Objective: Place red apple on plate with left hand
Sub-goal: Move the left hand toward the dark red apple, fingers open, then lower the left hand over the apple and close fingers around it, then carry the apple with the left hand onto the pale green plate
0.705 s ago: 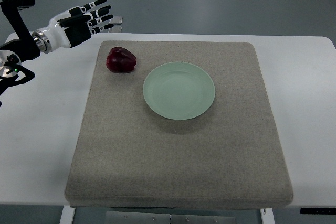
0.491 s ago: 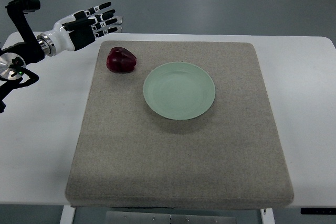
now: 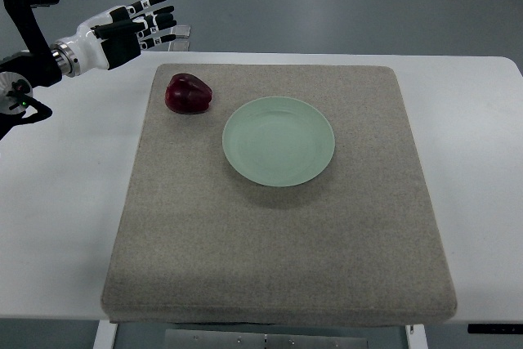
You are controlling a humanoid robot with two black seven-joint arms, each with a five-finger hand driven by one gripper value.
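Red apple (image 3: 189,93) on mat, clear of left robot hand (image 3: 131,25).
Apple sits approx 5 o'clock from robot hand, not touching; fingers spread, holding nothing. Plate (image 3: 279,141) just beside apple, at its 4 o'clock.

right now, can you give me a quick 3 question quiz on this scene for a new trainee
1. True or false: the red apple already lies on the plate.
2. Which robot hand is in view, and are its fingers holding anything?
3. Multiple choice: where does the apple sit? A) on the grey mat, beside the plate's upper left rim B) on the bare white table C) in the robot hand

Key:
1. False. The apple rests on the mat, apart from the plate.
2. The left robot hand, at the upper left, above the table's far edge; fingers extended and holding nothing.
3. A
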